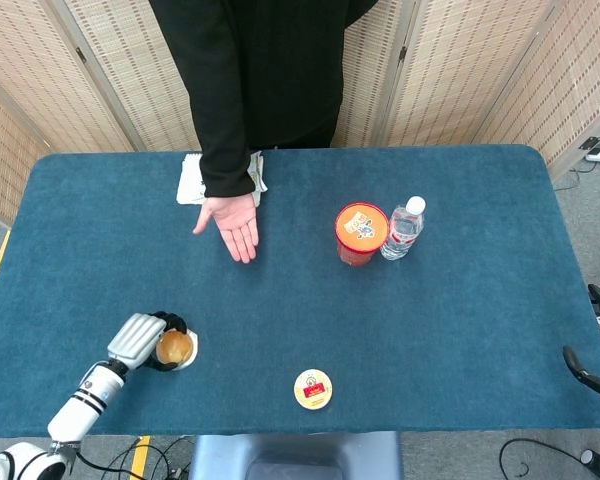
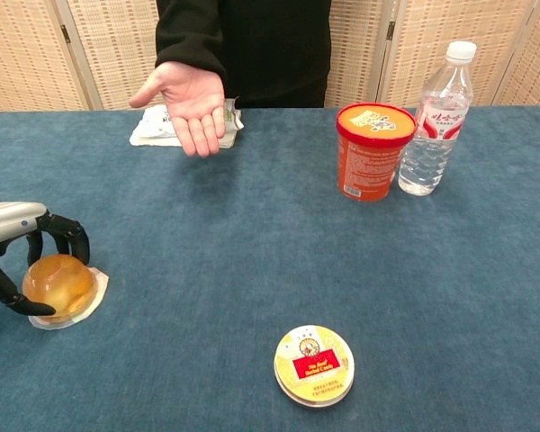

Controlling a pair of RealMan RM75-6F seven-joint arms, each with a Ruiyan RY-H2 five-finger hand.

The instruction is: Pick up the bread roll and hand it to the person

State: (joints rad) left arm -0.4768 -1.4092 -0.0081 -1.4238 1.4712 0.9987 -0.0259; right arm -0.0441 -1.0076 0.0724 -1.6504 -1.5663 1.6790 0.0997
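Observation:
The bread roll (image 1: 175,347) (image 2: 58,281), golden and glossy in a clear wrapper, sits on the blue table near the front left. My left hand (image 1: 140,340) (image 2: 18,243) wraps it, fingers curled over its top and far side, thumb against the near side. The roll still rests on the cloth. Over the far side of the table, the person's hand (image 1: 232,222) (image 2: 191,99) is held out palm up. My right hand (image 1: 598,340) hangs off the table's right edge with fingers apart and nothing in it; the chest view does not show it.
An orange lidded cup (image 1: 361,233) (image 2: 373,148) and a water bottle (image 1: 404,228) (image 2: 436,117) stand at the back right. A round yellow tin (image 1: 313,389) (image 2: 314,365) lies near the front middle. A white packet (image 1: 190,180) (image 2: 157,126) lies behind the person's hand.

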